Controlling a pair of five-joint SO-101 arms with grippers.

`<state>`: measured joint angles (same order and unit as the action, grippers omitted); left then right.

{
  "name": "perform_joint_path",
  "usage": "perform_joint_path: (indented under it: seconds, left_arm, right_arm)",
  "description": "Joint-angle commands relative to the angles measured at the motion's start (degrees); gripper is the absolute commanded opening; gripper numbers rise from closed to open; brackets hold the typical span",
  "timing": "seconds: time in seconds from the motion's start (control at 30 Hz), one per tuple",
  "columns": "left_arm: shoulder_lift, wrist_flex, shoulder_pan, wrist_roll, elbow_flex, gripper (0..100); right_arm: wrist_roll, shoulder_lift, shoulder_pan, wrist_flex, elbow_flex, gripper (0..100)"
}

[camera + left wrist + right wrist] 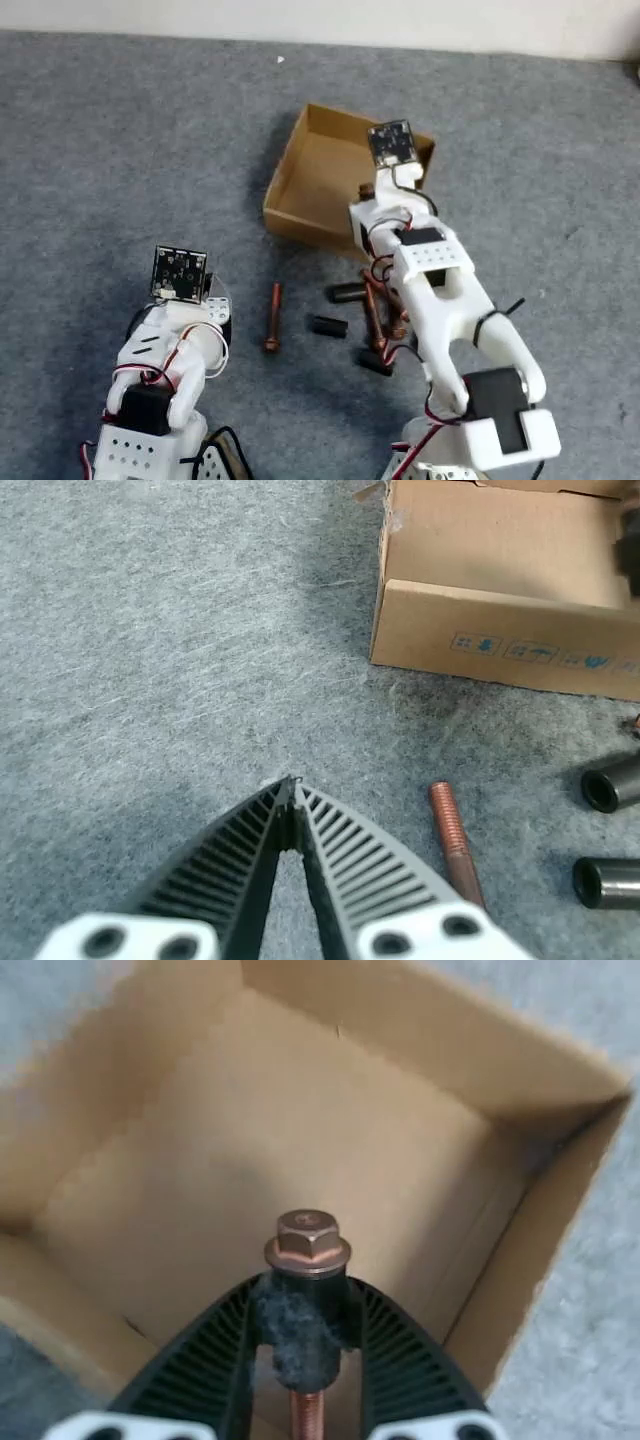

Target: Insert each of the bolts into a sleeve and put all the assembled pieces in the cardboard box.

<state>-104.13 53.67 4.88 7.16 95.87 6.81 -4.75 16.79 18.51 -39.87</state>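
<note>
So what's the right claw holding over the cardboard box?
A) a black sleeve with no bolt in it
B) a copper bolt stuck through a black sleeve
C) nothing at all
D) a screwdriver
B: the right gripper is shut on a black sleeve with the copper bolt poking out both ends, above the cardboard box.

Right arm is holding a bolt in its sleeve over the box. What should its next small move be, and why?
Probably open the right hand and let go. It grips the sleeve with the bolt through it, above the bare floor of the cardboard box, so the piece should drop inside.
</note>
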Motion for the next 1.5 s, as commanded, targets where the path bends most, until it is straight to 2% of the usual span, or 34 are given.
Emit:
perform_joint_path:
  seconds: [0.0,0.13,0.37,0.5,0.63,0.83,1.0,1.1,1.3,1.47]
  left_arm:
    - [-0.04,0.18,-0.22,-0.62,1.27,1]
    - [-0.04,0.18,-0.22,-0.62,1.27,1]
    - [-0.04,0.18,-0.4,-0.62,1.27,1]
    - [-0.13,0.09,-0.57,-0.62,1.27,1]
    - [-0.22,0.0,-0.75,-0.62,1.27,1]
    - [-0.22,-0.18,-5.85,-0.62,0.84,1]
    - [-0.31,-0.97,-8.75,-0.7,0.75,1]
    - [-0.22,-3.87,-10.86,-0.7,1.27,1]
    - [-0.22,-3.96,-11.21,-0.62,1.27,1]
    - [-0.22,-3.96,-11.21,-0.62,1.27,1]
  right_arm:
    - [-0.7,-0.66,-0.57,-1.54,3.56,7.0]
    - [-0.7,-3.12,-0.57,1.1,3.38,16.4]
    - [-0.53,-18.42,1.71,13.23,2.95,16.3]
    - [-0.35,-28.53,3.74,24.31,2.51,16.3]
    - [-0.35,-34.51,8.4,34.95,2.42,16.3]
    - [2.55,-33.1,16.92,45.32,2.24,16.3]
    - [3.25,-27.38,22.99,44.44,-1.63,16.3]
    - [8.53,-22.9,24.84,39.78,-4.79,16.3]
    - [10.81,-14.37,24.84,37.67,-5.85,16.3]
    - [16.88,-8.92,24.66,37.67,-5.85,16.3]
